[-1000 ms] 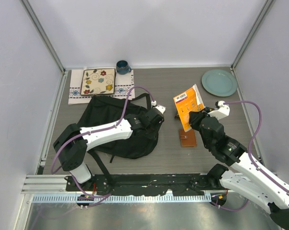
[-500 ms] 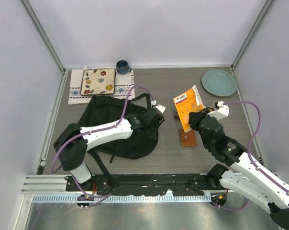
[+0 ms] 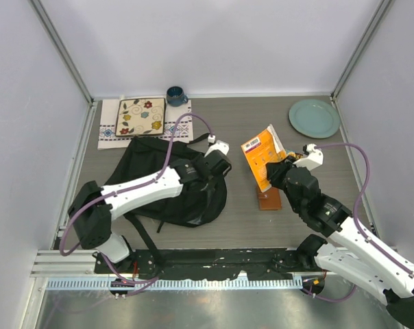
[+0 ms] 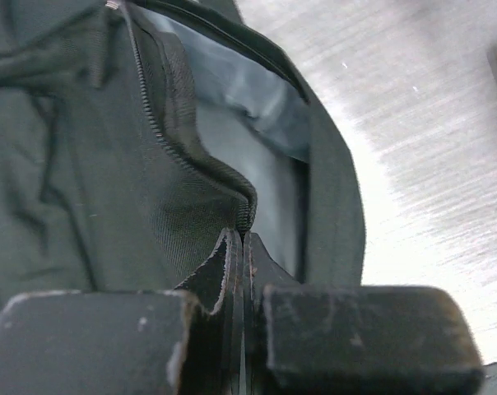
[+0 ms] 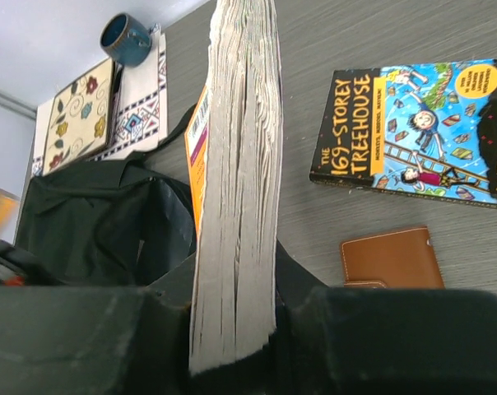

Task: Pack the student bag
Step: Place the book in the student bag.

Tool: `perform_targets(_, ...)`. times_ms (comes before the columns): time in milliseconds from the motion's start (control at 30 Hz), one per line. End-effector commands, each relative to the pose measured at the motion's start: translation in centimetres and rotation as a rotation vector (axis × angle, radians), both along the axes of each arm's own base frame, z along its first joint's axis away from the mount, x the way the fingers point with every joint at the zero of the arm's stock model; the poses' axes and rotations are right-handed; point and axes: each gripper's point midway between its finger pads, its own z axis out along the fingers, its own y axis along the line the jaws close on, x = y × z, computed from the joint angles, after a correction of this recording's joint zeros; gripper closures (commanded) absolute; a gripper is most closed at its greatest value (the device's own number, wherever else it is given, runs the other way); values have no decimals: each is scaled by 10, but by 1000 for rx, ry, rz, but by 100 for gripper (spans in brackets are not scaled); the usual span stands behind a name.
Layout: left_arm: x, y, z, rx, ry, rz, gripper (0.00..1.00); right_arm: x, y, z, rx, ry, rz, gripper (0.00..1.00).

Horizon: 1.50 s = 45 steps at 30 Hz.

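Observation:
The student bag (image 3: 159, 185), a big black backpack, lies left of centre with its zip open. The left wrist view shows its grey lining (image 4: 257, 123). My left gripper (image 3: 217, 163) (image 4: 242, 247) is shut on the bag's zipper edge (image 4: 247, 216) at the right side of the opening. My right gripper (image 3: 279, 173) (image 5: 232, 288) is shut on a thick orange-covered book (image 3: 262, 154) (image 5: 236, 164), held on edge above the table just right of the bag (image 5: 100, 222).
A brown wallet (image 3: 269, 200) (image 5: 392, 257) and a colourful "Treehouse" book (image 5: 421, 136) lie on the table under the right arm. At the back are a teal plate (image 3: 314, 117), a patterned placemat (image 3: 142, 120) and a blue mug (image 3: 175, 95).
My left gripper closed on the bag's zipper edge, then shifted a little left and back with it. My right gripper moved the book slightly left toward the bag.

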Motion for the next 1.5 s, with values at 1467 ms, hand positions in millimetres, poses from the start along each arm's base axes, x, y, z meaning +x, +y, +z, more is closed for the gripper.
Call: perform_targets(1467,33,50,189,-454,-323,149,100,-19,235,-30,534,295,857,100)
